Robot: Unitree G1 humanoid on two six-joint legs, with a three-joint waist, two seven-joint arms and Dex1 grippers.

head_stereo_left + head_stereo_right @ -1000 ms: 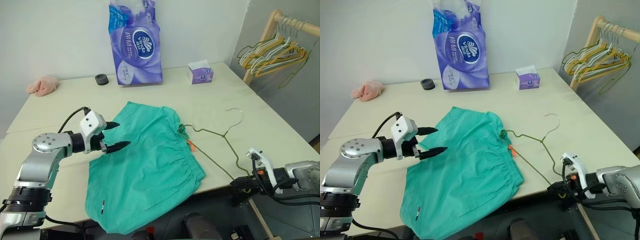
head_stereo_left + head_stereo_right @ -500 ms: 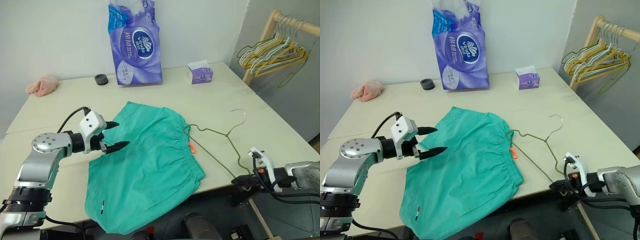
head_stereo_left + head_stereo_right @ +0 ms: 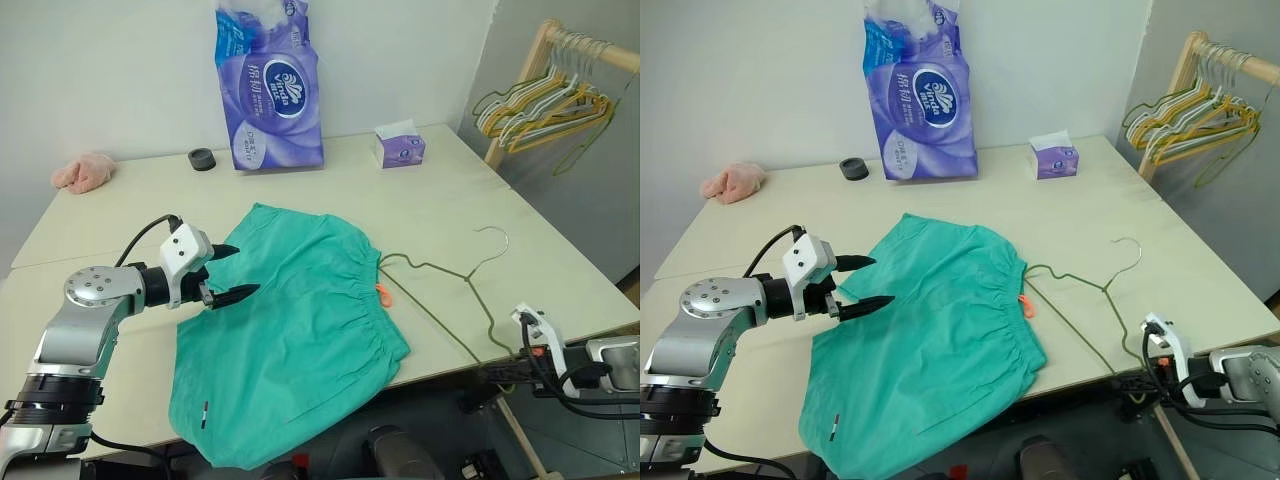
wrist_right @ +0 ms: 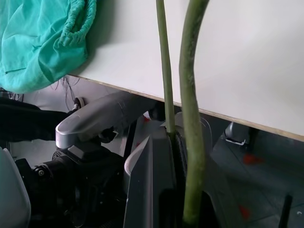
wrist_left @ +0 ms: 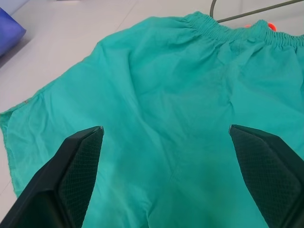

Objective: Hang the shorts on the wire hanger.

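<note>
The teal-green shorts (image 3: 290, 320) lie flat on the table (image 3: 420, 200), with one leg drooping over the front edge and the elastic waistband and orange tag (image 3: 382, 292) turned to the right. Just right of the waistband lies the olive wire hanger (image 3: 440, 268), its hook (image 3: 497, 240) pointing away from me. My right gripper (image 3: 500, 372), at the table's front right edge, is shut on the hanger's near corner (image 4: 192, 118). My left gripper (image 3: 225, 272) hovers open over the left side of the shorts (image 5: 180, 95), holding nothing.
A tall purple tissue pack (image 3: 268, 85), a small tissue box (image 3: 401, 146), a black tape roll (image 3: 203, 158) and a pink cloth lump (image 3: 82, 171) sit along the back of the table. A wooden rack of bunched hangers (image 3: 540, 100) stands at the far right.
My right gripper has drawn the hanger to the right, so its left end sits a little farther from the waistband. The left gripper and the body of the shorts have stayed put, but the far end of the waistband has shifted right.
</note>
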